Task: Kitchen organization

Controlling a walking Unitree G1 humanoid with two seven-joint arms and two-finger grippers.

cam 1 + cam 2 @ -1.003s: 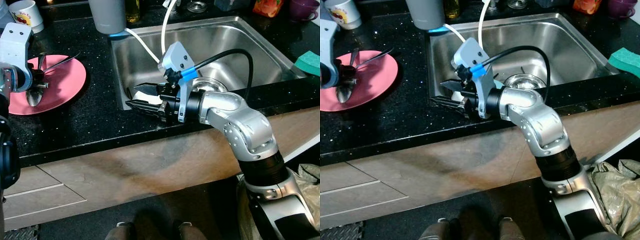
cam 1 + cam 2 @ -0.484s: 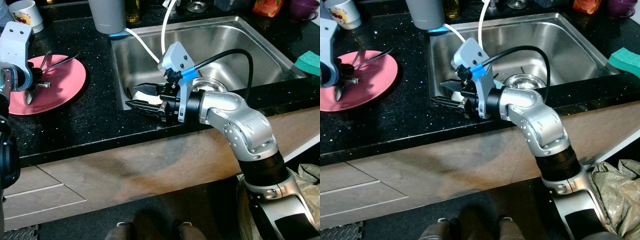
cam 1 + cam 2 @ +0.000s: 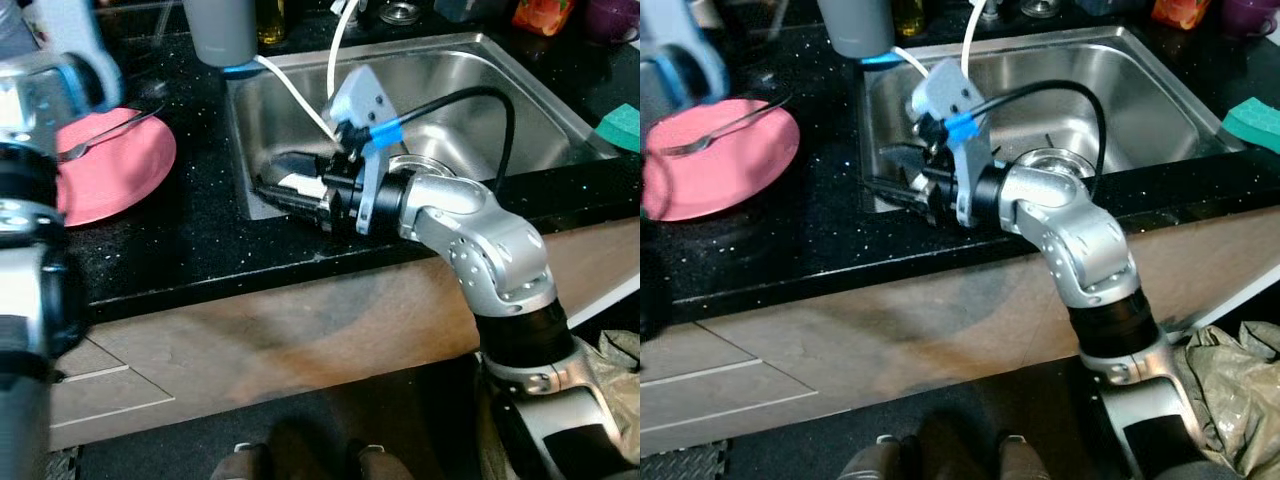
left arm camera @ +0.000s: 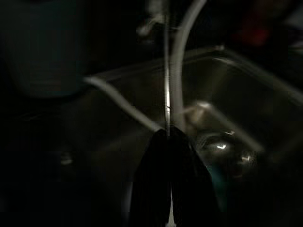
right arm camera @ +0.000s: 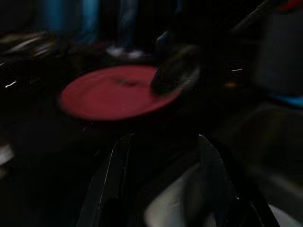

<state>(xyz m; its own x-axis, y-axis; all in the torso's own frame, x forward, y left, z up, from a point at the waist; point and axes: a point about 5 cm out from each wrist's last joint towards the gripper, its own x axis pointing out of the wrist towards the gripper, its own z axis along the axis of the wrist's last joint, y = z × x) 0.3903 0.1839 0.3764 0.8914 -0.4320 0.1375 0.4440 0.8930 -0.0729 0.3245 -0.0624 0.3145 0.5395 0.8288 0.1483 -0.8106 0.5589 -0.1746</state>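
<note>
My right pincer (image 3: pixel 290 185) hangs at the near-left corner of the sink (image 3: pixel 520 100), fingers pointing toward my left, across the black tabletop (image 3: pixel 200 230) to the pink plate (image 3: pixel 120 165). A fork (image 3: pixel 105 135) lies on that plate, its long axis slanting away from me, well apart from this pincer and nearer my left arm. The right pincer's fingers stand apart with something white between them. My left pincer (image 4: pixel 168 156) is pressed closed on a thin metal utensil (image 4: pixel 166 94).

- Brushed stainless-steel sink basin (image 3: pixel 480 75), dull sheen
- Black speckled stone countertop (image 3: pixel 190 250), glossy
- Round pink plate (image 3: pixel 110 175), smooth, matt
- Shiny metal fork (image 3: pixel 725 128)
</note>
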